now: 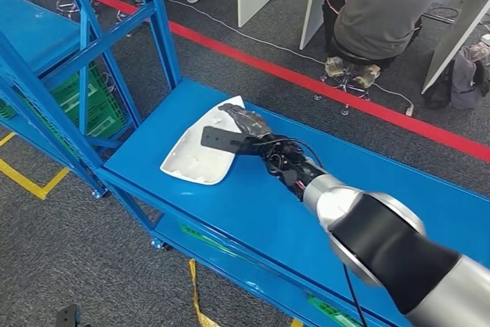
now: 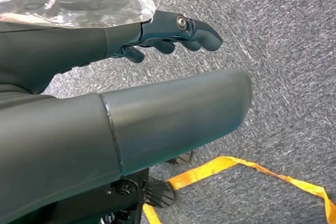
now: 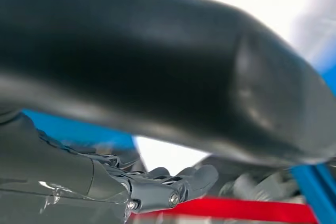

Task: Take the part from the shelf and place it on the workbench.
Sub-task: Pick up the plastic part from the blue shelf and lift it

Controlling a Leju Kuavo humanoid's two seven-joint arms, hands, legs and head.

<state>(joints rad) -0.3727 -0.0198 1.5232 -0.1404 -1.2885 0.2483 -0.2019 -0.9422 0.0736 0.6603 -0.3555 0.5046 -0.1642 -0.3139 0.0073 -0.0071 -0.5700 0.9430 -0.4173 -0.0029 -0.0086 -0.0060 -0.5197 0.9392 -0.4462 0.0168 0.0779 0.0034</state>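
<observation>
Head view puts the right hand point(image 1: 249, 129) at centre frame, resting on the upper-right edge of the white part point(image 1: 202, 147), which lies flat on the blue workbench point(image 1: 370, 189) just left of centre, close to the bench's left end. Whether the fingers grasp the part's edge or merely lie on it I cannot tell. If the hand draws away while a finger is hooked on the rim, the part would likely drag or slide toward the bench's front edge, which is near. The part looks like a smooth, glossy white moulded panel, shallowly curved, roughly triangular with rounded corners. In the left wrist view the left hand point(image 2: 174, 35) hangs over grey carpet, fingers loosely extended, holding nothing.
</observation>
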